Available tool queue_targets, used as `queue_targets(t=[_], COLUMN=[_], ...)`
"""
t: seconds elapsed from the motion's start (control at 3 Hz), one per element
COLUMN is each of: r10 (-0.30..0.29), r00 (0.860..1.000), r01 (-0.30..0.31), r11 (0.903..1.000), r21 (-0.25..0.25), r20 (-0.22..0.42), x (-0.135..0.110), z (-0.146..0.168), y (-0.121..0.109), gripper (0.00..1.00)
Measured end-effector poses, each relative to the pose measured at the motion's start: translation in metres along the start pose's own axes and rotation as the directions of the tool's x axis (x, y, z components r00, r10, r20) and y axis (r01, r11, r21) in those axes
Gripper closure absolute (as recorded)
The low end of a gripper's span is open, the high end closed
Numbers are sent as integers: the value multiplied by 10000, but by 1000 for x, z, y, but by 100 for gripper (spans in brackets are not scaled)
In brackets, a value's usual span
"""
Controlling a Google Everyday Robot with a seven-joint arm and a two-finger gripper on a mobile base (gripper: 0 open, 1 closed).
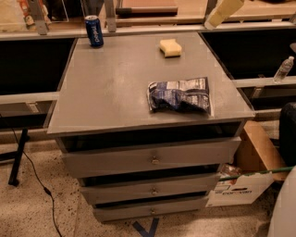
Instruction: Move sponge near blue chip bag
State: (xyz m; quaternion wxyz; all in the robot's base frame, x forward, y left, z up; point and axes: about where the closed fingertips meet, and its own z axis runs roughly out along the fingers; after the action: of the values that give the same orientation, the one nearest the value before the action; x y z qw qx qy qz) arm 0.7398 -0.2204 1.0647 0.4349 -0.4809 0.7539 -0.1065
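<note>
The sponge [170, 47], a small pale yellow block, lies on the grey cabinet top [115, 88] near its far edge, right of centre. The blue chip bag [179, 95], wrinkly dark blue and white, lies flat near the front right of the same top, well apart from the sponge. My gripper [223, 12] shows as a cream-coloured finger at the top edge of the view, above and to the right of the sponge, not touching it. It holds nothing that I can see.
An upright blue soda can [94, 31] stands at the far left corner of the top. The cabinet has drawers [152, 159] below. A water bottle [283, 69] and a cardboard box [249, 171] are on the right. A cable [41, 190] runs on the floor.
</note>
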Motion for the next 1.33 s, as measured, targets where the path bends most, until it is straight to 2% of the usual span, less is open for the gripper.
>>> queue_targets(t=[0.33, 0.67, 1.0, 1.33], r10=[26, 306, 1056, 1844], r00=[9998, 9972, 9942, 9806], r01=[-25, -267, -1027, -1918], r11=[10000, 9980, 9877, 9730], r21=[56, 578, 1181, 1285], r20=[-178, -680, -193, 669], x=[3, 29, 54, 74], z=[5, 28, 49, 71], y=[1, -6, -24, -37], gripper=[0, 0, 0, 0])
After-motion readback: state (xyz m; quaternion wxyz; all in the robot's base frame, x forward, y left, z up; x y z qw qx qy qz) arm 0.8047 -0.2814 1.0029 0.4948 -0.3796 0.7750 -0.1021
